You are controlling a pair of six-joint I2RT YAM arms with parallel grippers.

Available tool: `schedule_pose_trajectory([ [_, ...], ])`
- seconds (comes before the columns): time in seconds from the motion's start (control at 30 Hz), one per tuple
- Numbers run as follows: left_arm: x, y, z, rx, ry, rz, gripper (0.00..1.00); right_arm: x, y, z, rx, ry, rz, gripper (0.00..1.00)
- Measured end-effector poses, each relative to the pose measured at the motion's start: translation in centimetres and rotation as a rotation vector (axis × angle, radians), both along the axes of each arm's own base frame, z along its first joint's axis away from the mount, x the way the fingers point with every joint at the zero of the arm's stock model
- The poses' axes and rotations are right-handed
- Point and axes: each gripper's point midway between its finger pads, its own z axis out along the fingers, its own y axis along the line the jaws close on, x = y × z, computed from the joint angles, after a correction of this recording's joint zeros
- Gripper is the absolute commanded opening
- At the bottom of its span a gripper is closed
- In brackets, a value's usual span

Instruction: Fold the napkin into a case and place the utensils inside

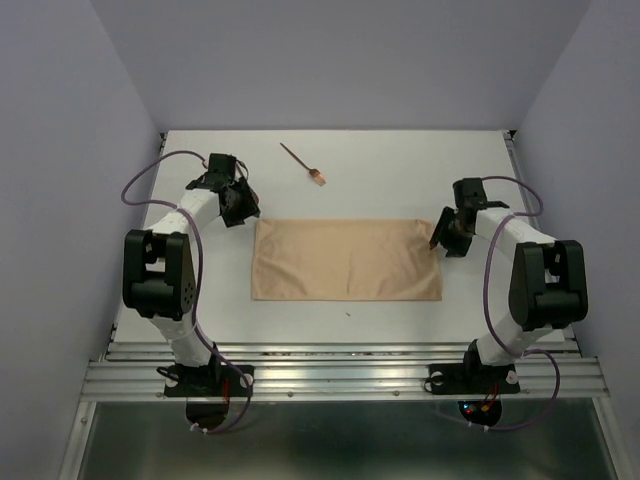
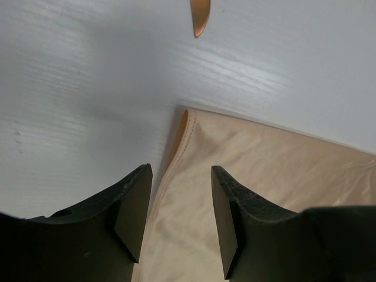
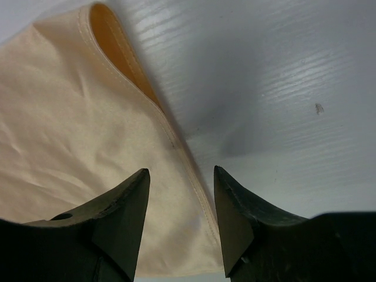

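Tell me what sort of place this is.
Probably a robotics lab test cell: a white table boxed in by plain walls, arms bolted to an aluminium rail, with a napkin laid out.

Bright even light, soft shadows, faint glare.

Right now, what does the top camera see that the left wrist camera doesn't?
Only the top camera: the right gripper, the whole napkin, the whole fork. Only the left wrist camera: the napkin corner's doubled layers up close, plus an orange-brown tip I can't identify. Both: the napkin, the open left gripper, the white table.
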Motion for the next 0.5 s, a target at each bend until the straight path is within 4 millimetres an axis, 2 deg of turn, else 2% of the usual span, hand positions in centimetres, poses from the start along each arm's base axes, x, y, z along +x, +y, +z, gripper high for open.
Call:
schedule_pose_trajectory([
  [0.17,-3.1,0.6,-2.6,-0.006,0.083,0.021,0.62,-1.6,-0.1,-1.3,-0.004,0.044,0.006,0.54],
  [0.3,-5.4,0.6,-3.1,-0.016,0.102,0.026,0.63,-2.4,-0.1,-1.8,-0.005,0.063,0.007,0.54],
  [0.5,-7.1,-0.1,-4.3,-0.038,0.116,0.021,0.61,-2.5,0.0,-1.8,0.001,0.059,0.009,0.53],
])
